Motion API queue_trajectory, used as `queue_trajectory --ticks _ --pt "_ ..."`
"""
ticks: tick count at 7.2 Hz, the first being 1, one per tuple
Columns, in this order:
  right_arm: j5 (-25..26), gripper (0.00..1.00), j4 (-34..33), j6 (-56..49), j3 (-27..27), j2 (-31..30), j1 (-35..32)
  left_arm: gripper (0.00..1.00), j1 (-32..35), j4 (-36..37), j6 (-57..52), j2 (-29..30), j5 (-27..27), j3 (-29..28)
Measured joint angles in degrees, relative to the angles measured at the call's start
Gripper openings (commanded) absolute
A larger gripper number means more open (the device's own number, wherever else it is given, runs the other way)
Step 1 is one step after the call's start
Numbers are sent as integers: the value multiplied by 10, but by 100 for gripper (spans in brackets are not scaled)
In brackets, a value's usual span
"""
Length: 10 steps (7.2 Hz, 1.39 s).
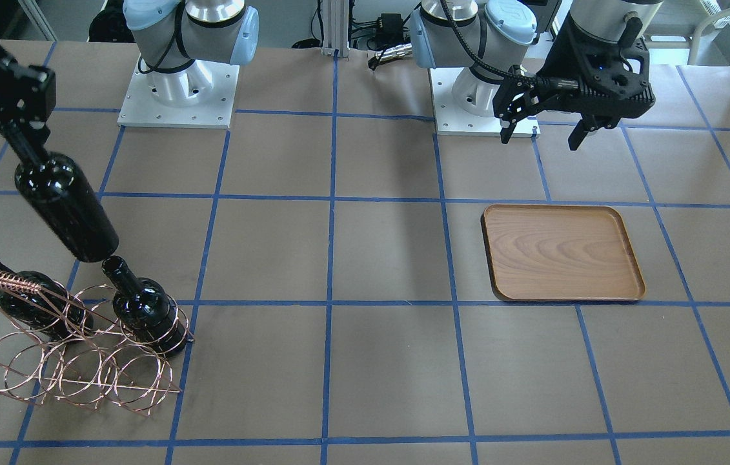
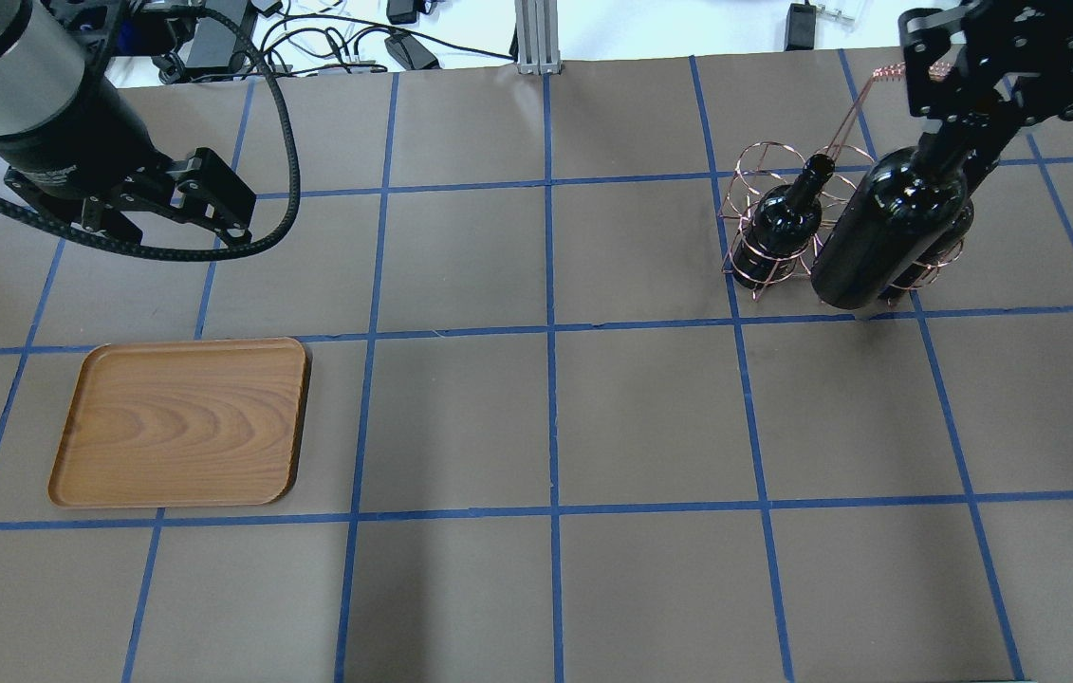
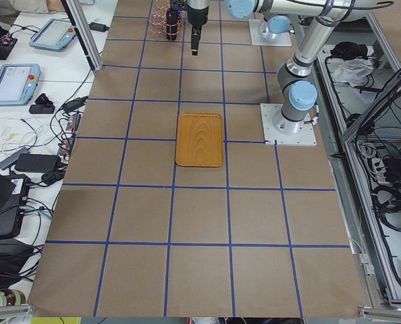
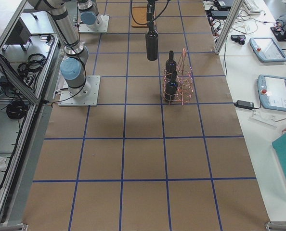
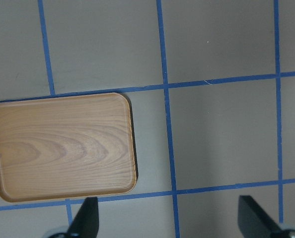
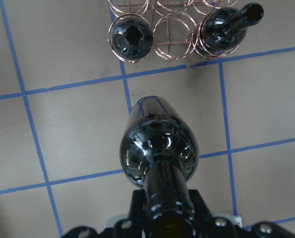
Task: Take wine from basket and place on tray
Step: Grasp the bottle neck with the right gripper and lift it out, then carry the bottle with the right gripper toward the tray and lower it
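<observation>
My right gripper [image 1: 21, 132] is shut on the neck of a near-black wine bottle [image 1: 68, 206]. It holds the bottle upright in the air beside the copper wire basket [image 1: 81, 374]. The held bottle also shows in the overhead view [image 2: 887, 237] and the right wrist view [image 6: 157, 148]. Two more bottles [image 1: 145, 310] [image 1: 29, 300] stand in the basket [image 2: 743, 180]. The empty wooden tray [image 1: 561, 252] [image 2: 185, 422] lies on the other side of the table. My left gripper [image 1: 542, 132] [image 2: 166, 213] is open and empty, hovering behind the tray [image 5: 63, 146].
The two arm bases [image 1: 177, 84] [image 1: 481, 97] stand at the robot's edge of the table. Blue tape lines grid the brown tabletop. Side tables with tablets [image 4: 270, 91] and cables flank the table's far side.
</observation>
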<state>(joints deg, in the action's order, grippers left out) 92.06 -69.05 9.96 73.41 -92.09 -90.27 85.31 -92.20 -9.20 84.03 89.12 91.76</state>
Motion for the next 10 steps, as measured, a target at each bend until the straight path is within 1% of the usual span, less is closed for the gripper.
queue_trajectory --ticks 1,2,4,6,7,8,9,10 --pt "-16 8 -3 64 9 4 -54 100 -1 0 0 0 0 0" --pt "-31 8 -30 123 24 20 -109 100 -1 1 -1 0 -1 0" --pt "-54 8 -135 225 56 81 -204 100 -5 3 -3 0 -1 0" --pt "-60 7 -222 313 66 147 -259 100 -23 5 -5 0 -1 0" --pt "-60 8 -253 344 68 177 -283 100 -32 5 -5 0 0 0" --pt "-59 11 -273 367 69 197 -299 100 -37 4 -5 1 0 0" --pt "-60 17 -283 382 70 206 -307 100 -40 4 -5 1 0 0" --pt "-60 49 -287 397 73 211 -310 100 -41 4 -5 1 0 0"
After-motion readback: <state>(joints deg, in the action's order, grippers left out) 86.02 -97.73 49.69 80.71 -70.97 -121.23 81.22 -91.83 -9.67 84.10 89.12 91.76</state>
